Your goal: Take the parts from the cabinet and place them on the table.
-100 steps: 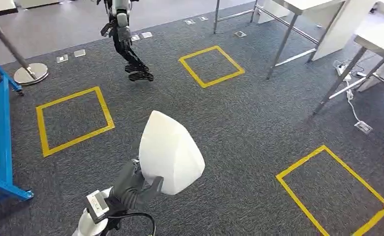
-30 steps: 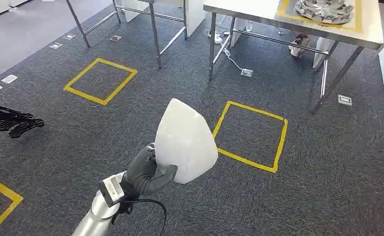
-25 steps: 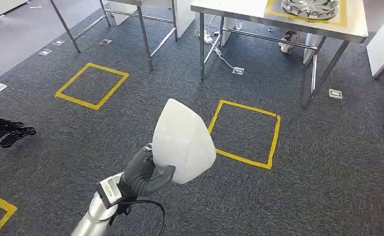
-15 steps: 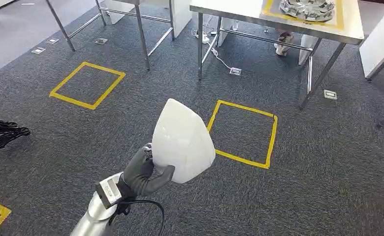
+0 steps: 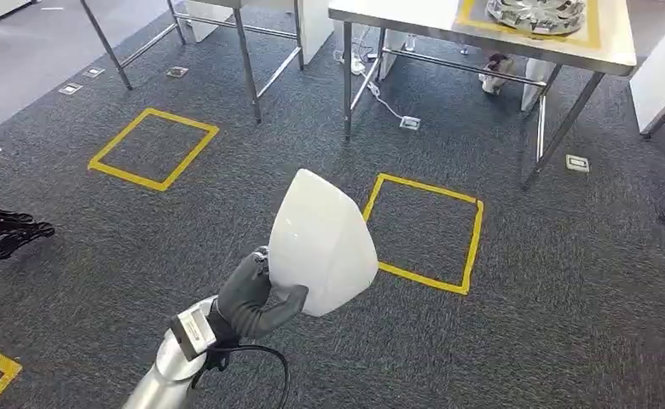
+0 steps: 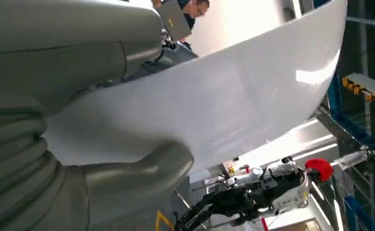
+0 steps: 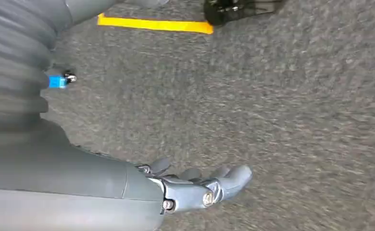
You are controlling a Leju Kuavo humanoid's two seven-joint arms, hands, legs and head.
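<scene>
One white part [image 5: 322, 243] sits in the lower middle of the head view. It is big, smooth and rounded, with a pointed top. The left hand [image 5: 248, 298] grips it from below, with the thumb curled around its lower edge. The silver left arm comes up from the bottom edge of the picture. In the left wrist view the part [image 6: 214, 96] is shiny and takes up much of the picture, and the grey thumb [image 6: 142, 166] presses against it.

The part is held up over the grey carpet [image 5: 568, 298], not on anything. Just to its right on the floor is a yellow square [image 5: 470, 247] of tape. Another yellow square [image 5: 107, 153] lies in the upper left.

At the top right of the head view stands the counter [image 5: 448, 17], well apart from the part. A silver metal thing [image 5: 538, 13] lies on it inside a yellow outline.

In the right wrist view the right hand [image 7: 200, 187] hangs over the carpet. Its fingers are stretched out and hold nothing.
</scene>
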